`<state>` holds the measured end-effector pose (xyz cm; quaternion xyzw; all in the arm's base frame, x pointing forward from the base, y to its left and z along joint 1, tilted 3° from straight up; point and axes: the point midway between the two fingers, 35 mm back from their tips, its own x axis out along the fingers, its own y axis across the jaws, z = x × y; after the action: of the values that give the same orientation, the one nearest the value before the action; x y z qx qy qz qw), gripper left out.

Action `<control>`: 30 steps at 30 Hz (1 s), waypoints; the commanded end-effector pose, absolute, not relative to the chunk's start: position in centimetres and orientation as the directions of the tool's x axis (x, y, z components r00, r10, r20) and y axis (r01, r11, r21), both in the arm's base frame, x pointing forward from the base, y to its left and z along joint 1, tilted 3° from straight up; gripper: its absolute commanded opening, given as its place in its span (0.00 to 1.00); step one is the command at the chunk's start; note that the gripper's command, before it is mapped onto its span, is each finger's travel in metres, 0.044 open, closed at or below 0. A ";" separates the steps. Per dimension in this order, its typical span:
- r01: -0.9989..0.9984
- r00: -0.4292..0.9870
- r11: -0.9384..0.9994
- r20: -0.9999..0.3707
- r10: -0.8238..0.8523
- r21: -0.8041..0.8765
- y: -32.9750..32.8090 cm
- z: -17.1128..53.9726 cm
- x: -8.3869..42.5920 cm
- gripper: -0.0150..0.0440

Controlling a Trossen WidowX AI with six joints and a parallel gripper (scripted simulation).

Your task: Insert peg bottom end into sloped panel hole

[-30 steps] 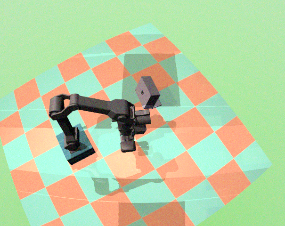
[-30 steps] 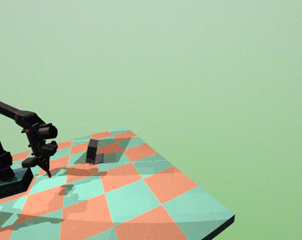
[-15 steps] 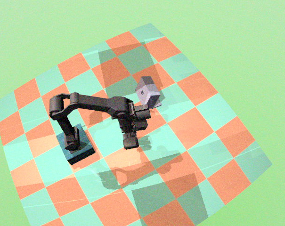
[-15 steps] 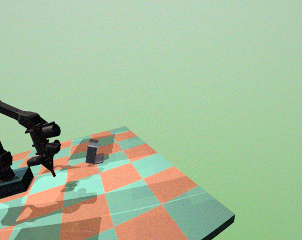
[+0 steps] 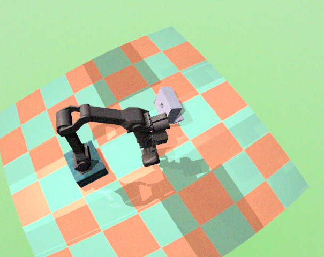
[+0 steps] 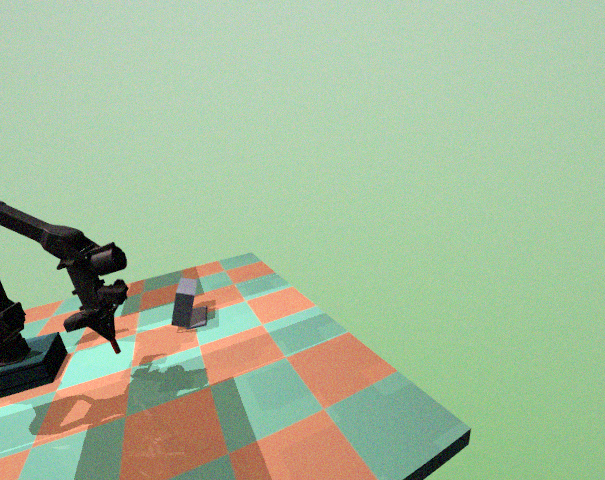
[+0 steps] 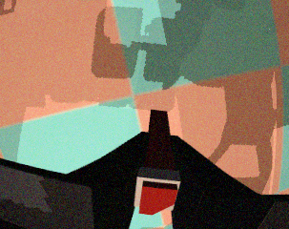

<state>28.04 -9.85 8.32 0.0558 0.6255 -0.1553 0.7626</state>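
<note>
gripper clamping on red peg, peg hanging tilted below the fingers, off the table | panel standing well apart at about 2 o'clock of gripper in exterior view, hole showing unfilled | pick-up looking done; carrying, aligning, pushing, releasing remaining

Matte charcoal arm with rounded joints, on a dark teal base.
</note>
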 end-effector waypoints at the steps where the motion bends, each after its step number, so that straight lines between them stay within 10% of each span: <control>1: 0.305 0.175 0.944 -0.967 -0.184 -0.125 -9.6 7.9 28.2 0.25; 30: 0.258 0.298 0.946 -0.916 -0.270 -0.195 -7.1 6.6 30.7 0.25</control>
<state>30.71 -7.34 6.95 -0.0012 0.5724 -0.1599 0.8042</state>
